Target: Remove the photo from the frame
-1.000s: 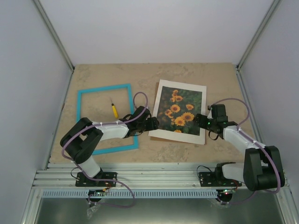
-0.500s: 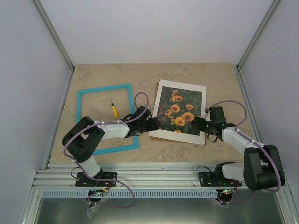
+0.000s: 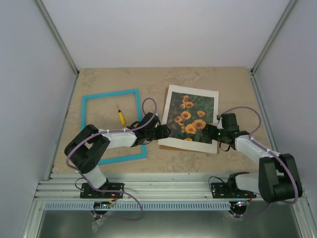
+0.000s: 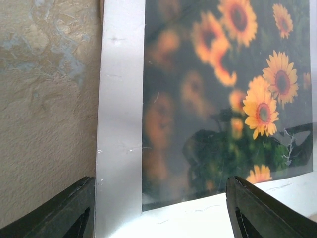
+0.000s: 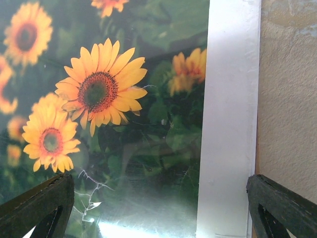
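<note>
Photo [image 3: 191, 118]: sunflower print, lying flat and face up on the table [image 3: 148, 79], right of centre, outside the frame and turned a little off square.
White mat [image 3: 187, 145]: pale border showing on all four sides of the photo; whether the print lies on it or under it cannot be told.
Surface: glossy, with blurred reflections in both wrist views.
Left pincer [image 3: 164, 132]: jaws spread wide, holding nothing. It sits low at the mat's near-left corner, with one of its fingers [image 4: 69, 208] over the table beside the left border and the other over the near border. Contact with the sheet cannot be told.
Right pincer [image 3: 213, 133]: jaws spread very wide, empty. It sits low at the mat's near-right edge, one finger over the print and the other over bare table past the right border.
Frame [image 3: 110, 94]: turquoise, flat on the table to the left of the photo and apart from it. Its opening shows the tabletop, and the left arm crosses its right side and near-left corner.
Screwdriver [image 3: 121, 117]: yellow handle, lying inside the frame's opening.
</note>
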